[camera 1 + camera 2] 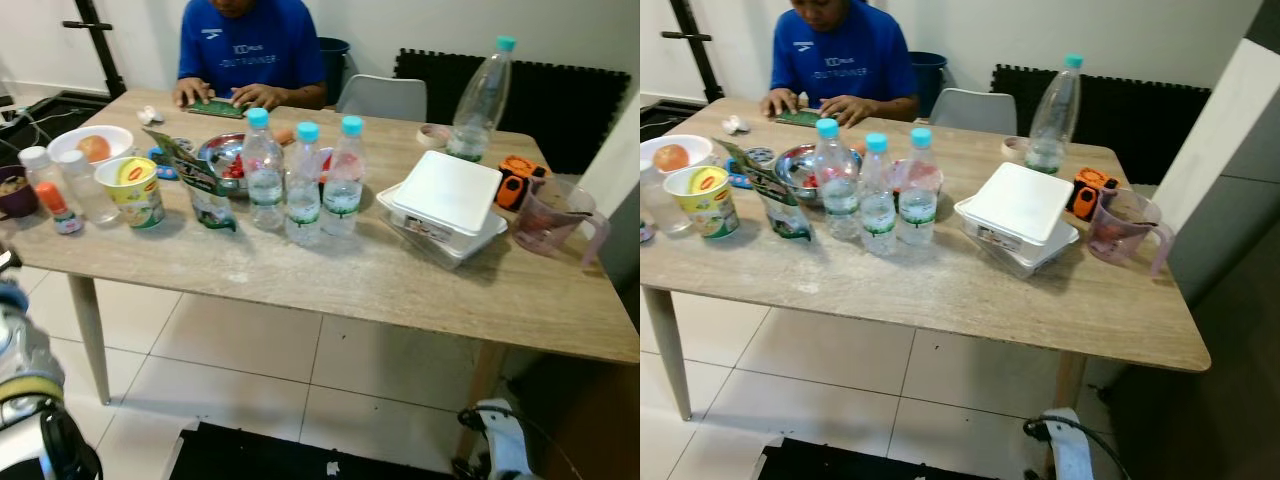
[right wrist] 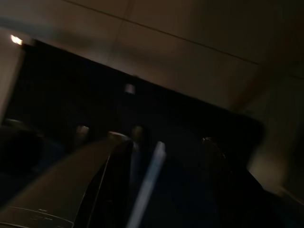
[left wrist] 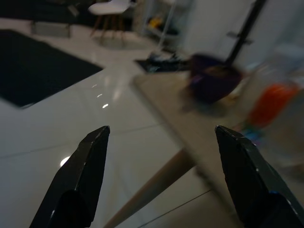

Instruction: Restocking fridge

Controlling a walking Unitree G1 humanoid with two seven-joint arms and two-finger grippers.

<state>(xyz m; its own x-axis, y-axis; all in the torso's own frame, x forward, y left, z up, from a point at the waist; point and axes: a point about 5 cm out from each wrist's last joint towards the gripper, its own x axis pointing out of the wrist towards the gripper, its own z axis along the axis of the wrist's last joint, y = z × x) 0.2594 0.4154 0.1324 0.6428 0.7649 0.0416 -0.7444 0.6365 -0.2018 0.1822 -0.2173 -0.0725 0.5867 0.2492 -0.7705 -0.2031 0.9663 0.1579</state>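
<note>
Where bottles [image 1: 303,180] stand, capped, water-filled.

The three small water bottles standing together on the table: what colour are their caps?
Light blue caps on the three small water bottles, clearest in the left eye view.

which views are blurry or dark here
Both eye views are bright and fairly sharp on the table; the left wrist view blurs the purple bowl beyond the left gripper; the right wrist view is very dark and smeared.

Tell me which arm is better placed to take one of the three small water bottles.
Probably left: the left gripper, open, already faces the wooden table edge, while the three blue-capped clear water bottles stand left of centre.
</note>
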